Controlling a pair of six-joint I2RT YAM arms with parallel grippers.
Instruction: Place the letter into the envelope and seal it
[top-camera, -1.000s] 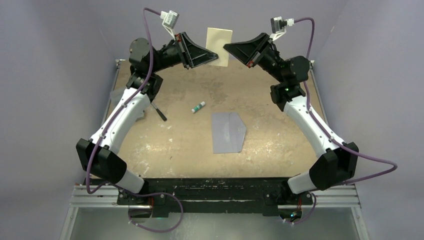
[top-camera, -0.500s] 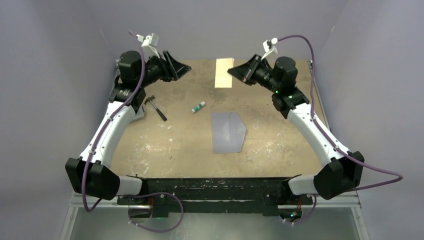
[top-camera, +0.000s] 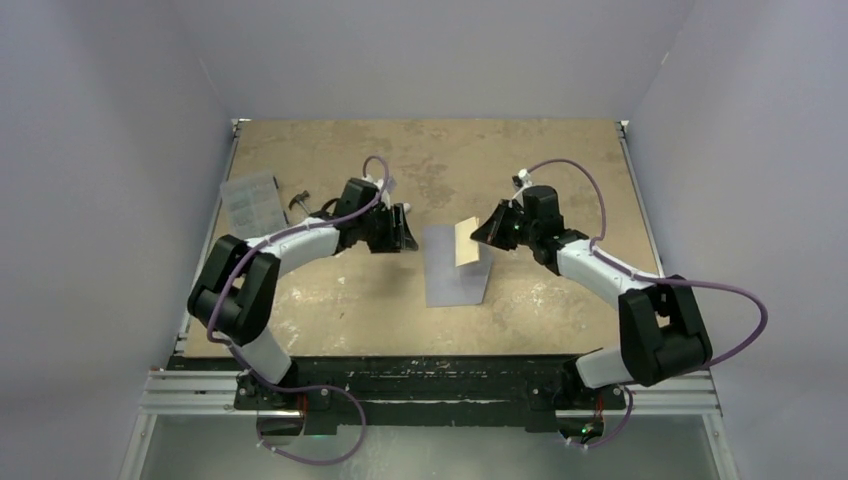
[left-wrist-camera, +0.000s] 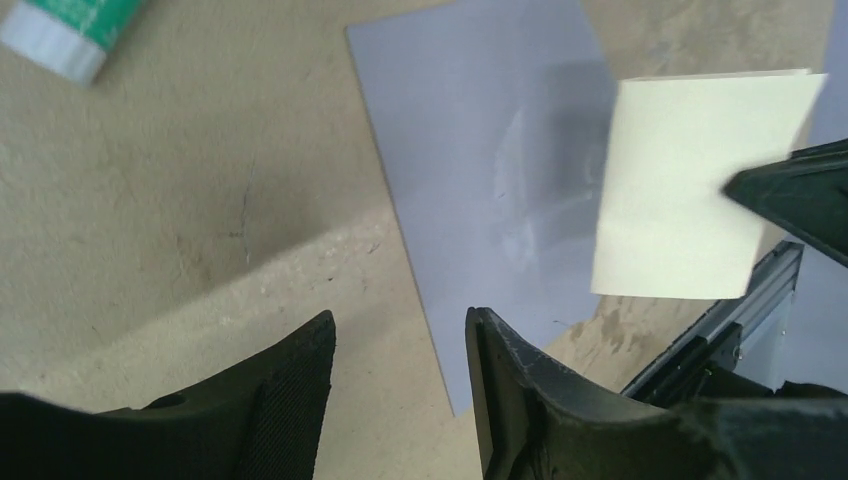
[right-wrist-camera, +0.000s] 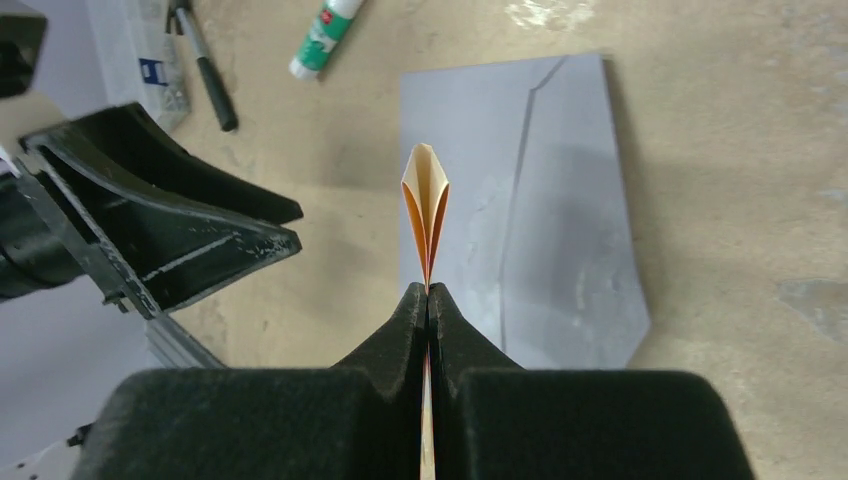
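The envelope (top-camera: 456, 270) lies flat on the tan table (top-camera: 560, 160), grey-blue, near the middle. The left gripper (top-camera: 403, 231) hangs low just beside the envelope's left edge, its fingers (left-wrist-camera: 296, 392) a modest gap apart with nothing between them. The right gripper (top-camera: 484, 229) reaches in from the envelope's right side, pinched tight on the letter (top-camera: 467, 243). The letter is folded and held on edge over the envelope's far right part; whether it touches the envelope I cannot tell. Well left of the envelope sits a clear ribbed box (top-camera: 250, 199), with a black-handled tool (right-wrist-camera: 206, 72) nearer. A glue stick (right-wrist-camera: 325, 32) lies just off the envelope's far left corner.
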